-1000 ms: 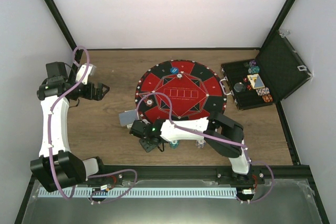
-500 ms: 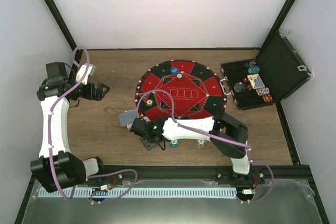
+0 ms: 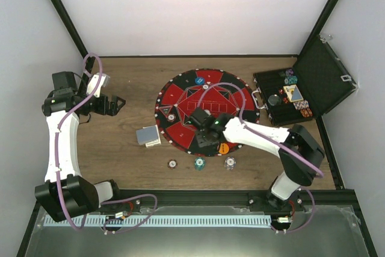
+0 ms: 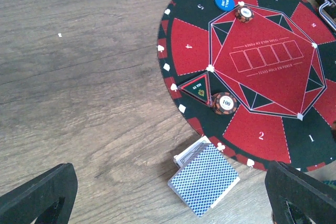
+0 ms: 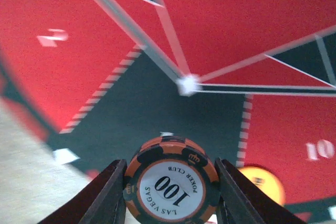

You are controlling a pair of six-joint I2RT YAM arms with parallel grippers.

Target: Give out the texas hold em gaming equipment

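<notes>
Plainly the right fingers [image 5: 107,195] are closed on the rim of an orange-and-black 100 poker chip [image 5: 171,184]. Its printed face is turned toward the wrist camera, and it sits over the black wedge at the near edge of the round poker mat [image 3: 231,97]. The mat's white corner dot [image 5: 187,84] lies straight ahead of the chip and a yellow-orange disc [image 5: 262,182] just beside it, so a set-down probably has to land short of both. The left fingers [image 4: 37,195] stand wide open and empty, well apart over the left side of the worktop [image 3: 120,148], leaving the right arm the nearer.
</notes>
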